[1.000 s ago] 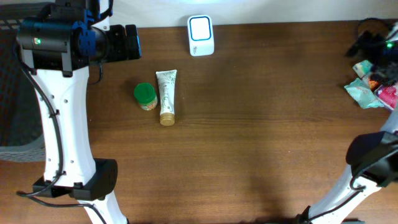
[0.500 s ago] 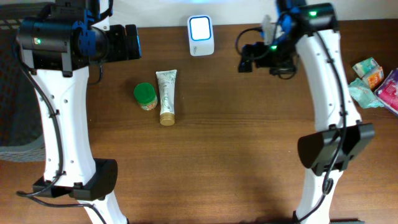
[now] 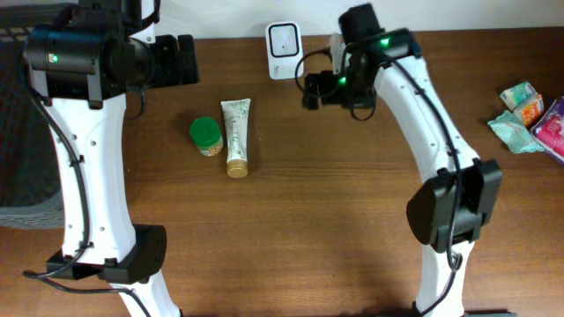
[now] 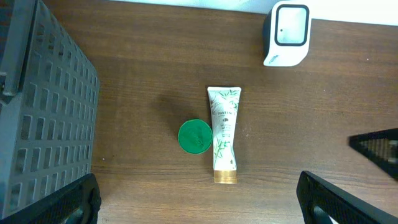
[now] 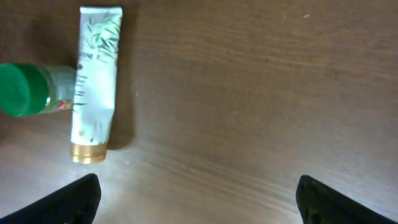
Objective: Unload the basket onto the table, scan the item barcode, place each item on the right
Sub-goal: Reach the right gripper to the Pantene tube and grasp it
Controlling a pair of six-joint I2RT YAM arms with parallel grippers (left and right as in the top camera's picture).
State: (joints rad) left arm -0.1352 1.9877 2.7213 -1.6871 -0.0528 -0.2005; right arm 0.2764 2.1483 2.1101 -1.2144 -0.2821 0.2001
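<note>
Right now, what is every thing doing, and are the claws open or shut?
left claw: open, empty.
right claw: open, empty.
tube: lying flat, cap on.
green-lidded jar: upright, lid on, beside the tube.
scanner: standing upright, untouched.
packets: lying in a heap, untouched.

Left fingers point(image 4: 59, 202), right fingers point(image 5: 65, 200) spread wide, empty, aloft.
</note>
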